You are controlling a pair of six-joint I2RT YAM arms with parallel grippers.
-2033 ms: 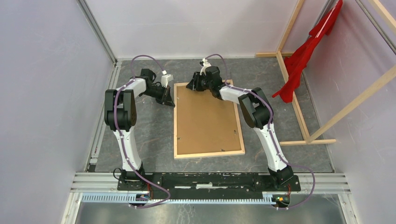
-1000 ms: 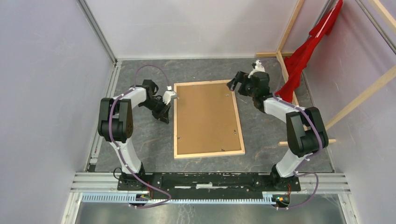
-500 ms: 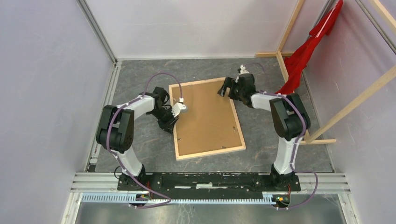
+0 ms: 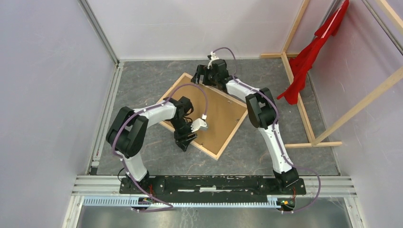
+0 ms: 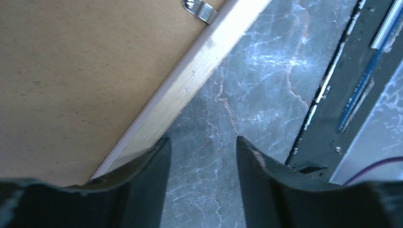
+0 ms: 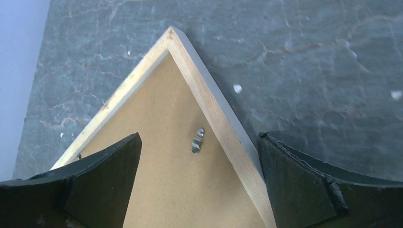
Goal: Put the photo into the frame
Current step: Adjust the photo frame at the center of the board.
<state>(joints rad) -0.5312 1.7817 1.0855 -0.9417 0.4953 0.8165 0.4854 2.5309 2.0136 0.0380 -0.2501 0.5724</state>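
Where frame [image 4: 232, 136] is lying: we are finding it back-up, askew on table [image 4: 285, 95].
Look: light-wood border, brown backing board [image 4: 221, 111].
Left gripper [image 5: 202, 140]: parted, empty.
Right gripper [image 6: 199, 135]: spread over a corner.

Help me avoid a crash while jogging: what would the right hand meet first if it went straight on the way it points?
Most likely the back of the frame: the right hand points at its corner, with the brown backing board between its open fingers. Depth is unclear.

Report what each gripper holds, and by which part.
Nothing is held. The left gripper stands open beside an edge of the light wooden picture frame; the right gripper gapes over its far corner.
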